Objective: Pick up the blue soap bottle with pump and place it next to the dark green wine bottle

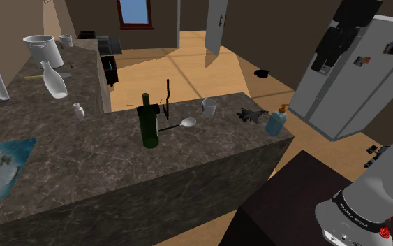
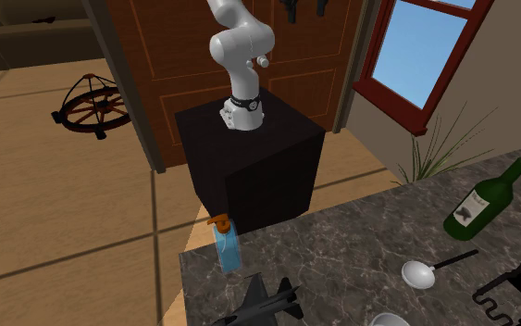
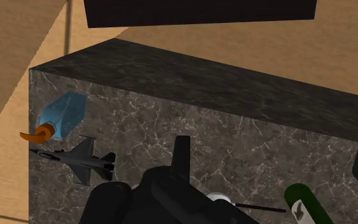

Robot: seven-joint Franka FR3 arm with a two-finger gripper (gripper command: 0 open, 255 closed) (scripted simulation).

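Observation:
The blue soap bottle [image 1: 276,123] with an orange pump stands at the counter's corner nearest the stand, also seen in the second exterior view [image 2: 228,248] and the wrist view [image 3: 64,114]. The dark green wine bottle [image 1: 146,123] stands upright mid-counter, towards the shoulder view's left of the soap bottle; it shows too in the second exterior view [image 2: 486,201]. My gripper [image 1: 329,57] hangs high above the floor beside the counter, well above the soap bottle. It is open and holds nothing.
A dark toy jet [image 1: 251,115] lies right beside the soap bottle. Between the two bottles are a ladle [image 1: 187,123], a small cup [image 1: 209,106] and a thin black stand [image 1: 167,98]. The back counter holds jugs and glasses [image 1: 52,78]. A grey fridge [image 1: 369,84] stands behind the gripper.

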